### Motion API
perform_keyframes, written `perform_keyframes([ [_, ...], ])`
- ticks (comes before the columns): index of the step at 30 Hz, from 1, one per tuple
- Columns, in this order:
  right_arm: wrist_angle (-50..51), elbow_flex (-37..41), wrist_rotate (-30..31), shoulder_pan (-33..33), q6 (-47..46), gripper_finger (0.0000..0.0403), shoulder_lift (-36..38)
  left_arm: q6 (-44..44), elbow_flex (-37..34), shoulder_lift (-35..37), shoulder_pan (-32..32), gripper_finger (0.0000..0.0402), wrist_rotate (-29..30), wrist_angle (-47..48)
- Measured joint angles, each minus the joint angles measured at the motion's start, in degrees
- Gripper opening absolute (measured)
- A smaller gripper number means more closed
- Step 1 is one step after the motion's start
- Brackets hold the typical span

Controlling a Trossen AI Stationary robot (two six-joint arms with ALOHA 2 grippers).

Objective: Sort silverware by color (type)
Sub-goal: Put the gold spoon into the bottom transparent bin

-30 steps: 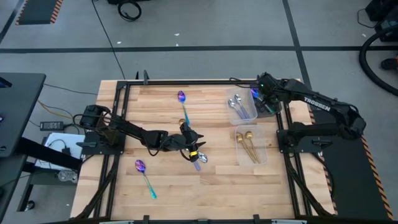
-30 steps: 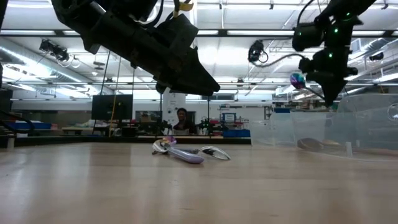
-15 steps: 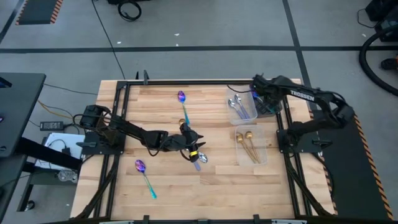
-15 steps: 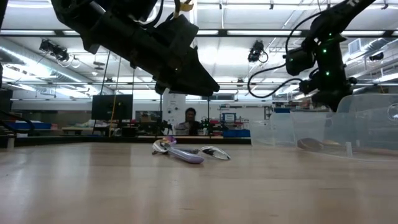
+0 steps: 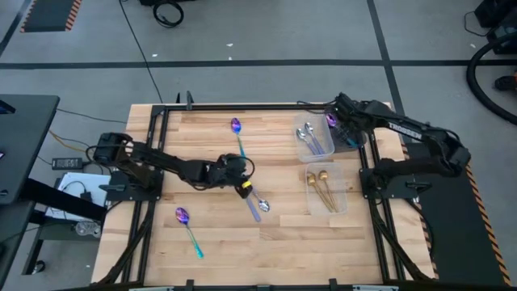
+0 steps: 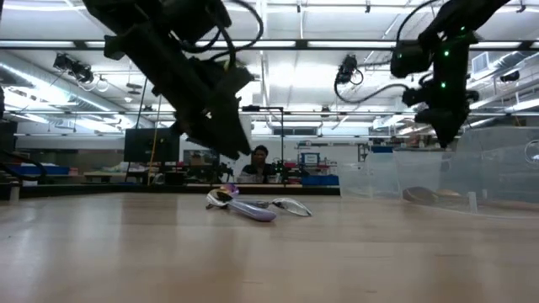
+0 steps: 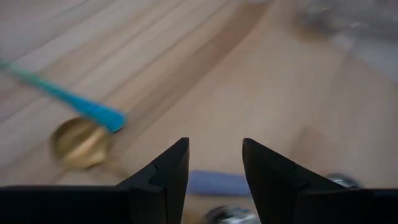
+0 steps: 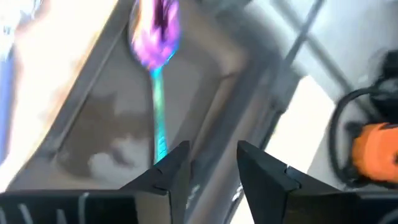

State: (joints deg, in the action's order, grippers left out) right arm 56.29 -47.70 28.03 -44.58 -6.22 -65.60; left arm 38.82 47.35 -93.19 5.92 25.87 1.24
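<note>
From above, the right gripper [image 5: 339, 120] hangs over the dark bin right of the far clear bin [image 5: 349, 139], a purple spoon [image 5: 329, 120] released into it. The left gripper [image 5: 241, 187] hovers beside the middle spoons [image 5: 257, 206]. At table level those spoons [image 6: 253, 207] lie crossed. Left wrist: fingers parted, empty. Right wrist: fingers spread, nothing between them, purple spoon [image 8: 157, 74] in the bin.
</note>
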Motion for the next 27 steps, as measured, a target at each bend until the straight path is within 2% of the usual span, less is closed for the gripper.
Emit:
perform_keyframes([
  [4,-6.4,0.0,0.2,2.1,3.0,0.0130,4.7,1.1,0.0,-0.1,-1.2,0.0157,1.8,5.4],
  [10,-15.8,0.0,-10.3,5.0,6.3,0.0126,10.1,0.2,0.0,-0.2,-3.5,0.0157,2.4,11.0],
  [18,-18.3,0.0,-23.1,8.6,5.8,0.0126,11.2,-5.9,0.0,-0.2,-5.2,0.0157,2.4,11.7],
  [27,-23.4,2.8,-24.9,14.9,4.5,0.0126,11.1,-12.7,0.0,-0.2,-5.2,0.0157,2.4,11.9],
])
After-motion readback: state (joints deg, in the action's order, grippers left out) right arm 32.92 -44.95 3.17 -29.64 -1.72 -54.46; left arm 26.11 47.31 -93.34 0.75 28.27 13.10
